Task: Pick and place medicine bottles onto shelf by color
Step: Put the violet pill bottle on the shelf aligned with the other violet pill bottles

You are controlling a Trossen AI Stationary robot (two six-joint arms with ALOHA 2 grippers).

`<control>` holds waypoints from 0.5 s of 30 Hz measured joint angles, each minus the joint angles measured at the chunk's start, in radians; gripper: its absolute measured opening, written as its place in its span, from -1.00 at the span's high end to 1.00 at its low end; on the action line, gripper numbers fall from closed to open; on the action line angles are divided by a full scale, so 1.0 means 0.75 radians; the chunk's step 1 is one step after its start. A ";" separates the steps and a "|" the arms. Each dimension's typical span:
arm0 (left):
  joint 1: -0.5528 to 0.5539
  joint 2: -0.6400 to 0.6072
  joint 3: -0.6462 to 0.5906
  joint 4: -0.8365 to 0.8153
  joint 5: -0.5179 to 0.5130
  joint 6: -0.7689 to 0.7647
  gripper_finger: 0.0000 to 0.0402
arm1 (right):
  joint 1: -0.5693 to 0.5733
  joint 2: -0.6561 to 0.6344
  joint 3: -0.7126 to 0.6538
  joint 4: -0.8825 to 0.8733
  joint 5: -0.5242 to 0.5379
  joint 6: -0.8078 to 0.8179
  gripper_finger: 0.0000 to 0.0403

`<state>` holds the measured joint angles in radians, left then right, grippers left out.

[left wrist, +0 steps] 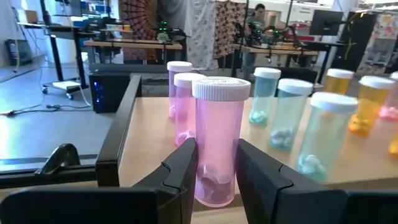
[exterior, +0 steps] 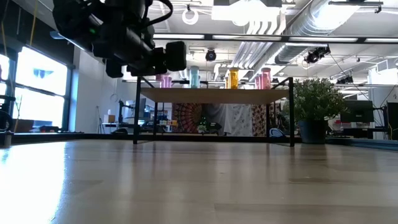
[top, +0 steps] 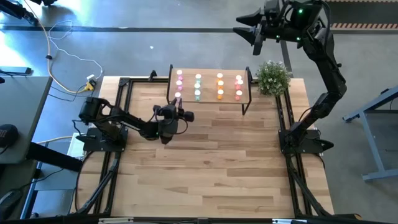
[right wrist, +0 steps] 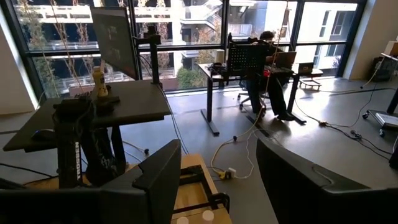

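Because the pink row at the left end of the shelf (top: 246,93) lacks its front member, the left gripper (left wrist: 214,177) pinches a pink bottle (left wrist: 217,140) upright at that near edge, centre-left in the high view, while the right gripper (top: 252,30) waits half open, upper right.

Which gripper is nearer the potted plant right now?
Right. The right gripper hangs raised beyond the potted plant; the left gripper sits at the shelf's opposite end.
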<state>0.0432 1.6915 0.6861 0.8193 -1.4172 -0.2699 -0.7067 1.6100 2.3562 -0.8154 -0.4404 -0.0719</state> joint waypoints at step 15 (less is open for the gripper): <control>0.135 0.003 0.003 -0.011 0.119 -0.020 0.56 | 0.000 0.000 -0.001 -0.024 0.000 0.000 0.00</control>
<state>0.1443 1.6936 0.6888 0.8112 -1.3279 -0.2852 -0.7067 1.6100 2.3558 -0.8333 -0.4404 -0.0719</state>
